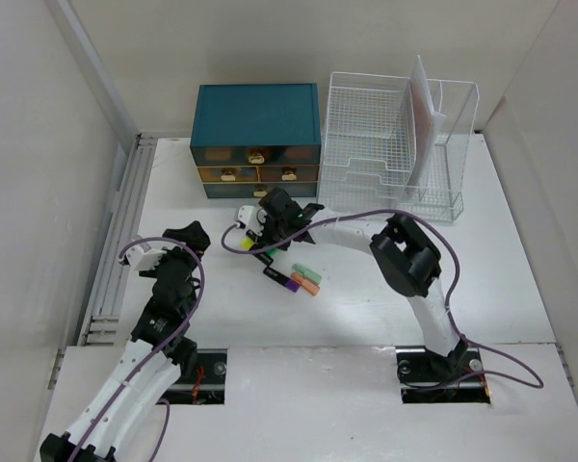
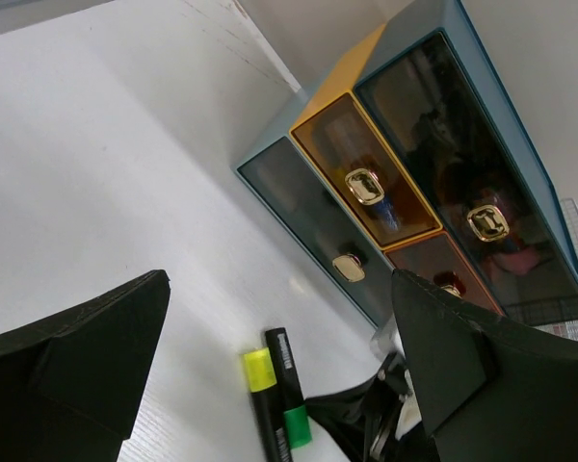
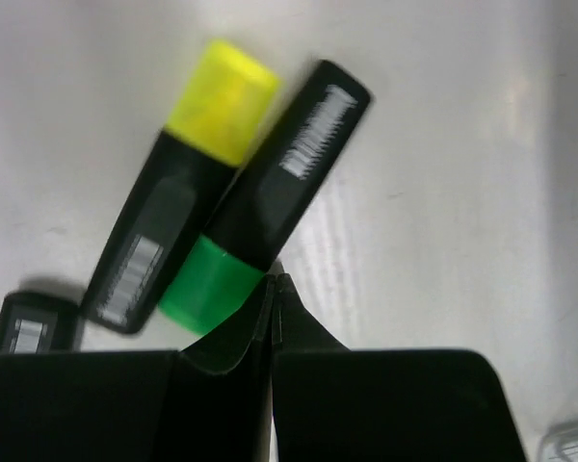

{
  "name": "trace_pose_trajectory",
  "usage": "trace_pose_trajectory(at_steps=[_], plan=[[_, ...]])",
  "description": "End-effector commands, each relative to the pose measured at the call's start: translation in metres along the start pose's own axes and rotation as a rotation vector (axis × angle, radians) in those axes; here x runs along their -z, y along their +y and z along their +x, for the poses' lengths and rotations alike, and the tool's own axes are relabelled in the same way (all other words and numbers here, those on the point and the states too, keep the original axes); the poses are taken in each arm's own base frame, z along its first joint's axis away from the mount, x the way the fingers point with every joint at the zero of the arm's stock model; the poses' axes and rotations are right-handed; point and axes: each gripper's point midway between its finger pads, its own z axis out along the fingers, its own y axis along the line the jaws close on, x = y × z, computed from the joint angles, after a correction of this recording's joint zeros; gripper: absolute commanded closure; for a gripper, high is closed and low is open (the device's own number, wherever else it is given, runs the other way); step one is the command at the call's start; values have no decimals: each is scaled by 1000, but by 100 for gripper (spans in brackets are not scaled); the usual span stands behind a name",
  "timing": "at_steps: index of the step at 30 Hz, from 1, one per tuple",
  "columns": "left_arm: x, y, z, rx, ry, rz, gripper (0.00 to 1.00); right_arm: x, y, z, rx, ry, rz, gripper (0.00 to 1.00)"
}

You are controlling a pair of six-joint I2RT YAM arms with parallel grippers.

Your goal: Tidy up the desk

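Your table is big, flat and plain white, with pale grooved rails down its left side; it lies under both arms; your left tool is spread wide, holding nothing; your right tool is pinched together, tips beside a green-capped marker that touches a yellow-capped marker.

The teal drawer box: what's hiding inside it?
Through the see-through fronts of the teal drawer box, dim shapes show: something blue in the orange drawer, something pinkish in the wide dark drawer. The tint hides what they are.
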Motion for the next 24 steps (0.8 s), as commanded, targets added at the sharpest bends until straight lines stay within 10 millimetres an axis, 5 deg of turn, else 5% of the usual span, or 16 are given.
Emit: trace_pose_trajectory(at_steps=[1,5,10,15,17,19,20,24], plan=[[1,-8,-5,7,-8,26,1,16,32,-7,10,-1,-77,100],[1,-7,-3,1,-4,20,1,26,53,-12,35,-9,-117,100],[1,-8,-4,7,-8,26,1,31,41,-19,22,-30,-49,100],[-1,-14,-7,14,-27,49,1,65,-20,-41,-13,-33,290,100],[-4,-17,-1,-12,-9,61,3,100,-48,-60,-49,-96,415,99],[-10,-19,3,-27,-8,58,3,123,-72,-58,-104,-123,473,82],[-11,-20,7,-31,4,61,4,143,-79,-64,-128,-153,494,57],[-19,-41,18,-35,50,115,9,172,-80,-58,-182,-213,386,41]])
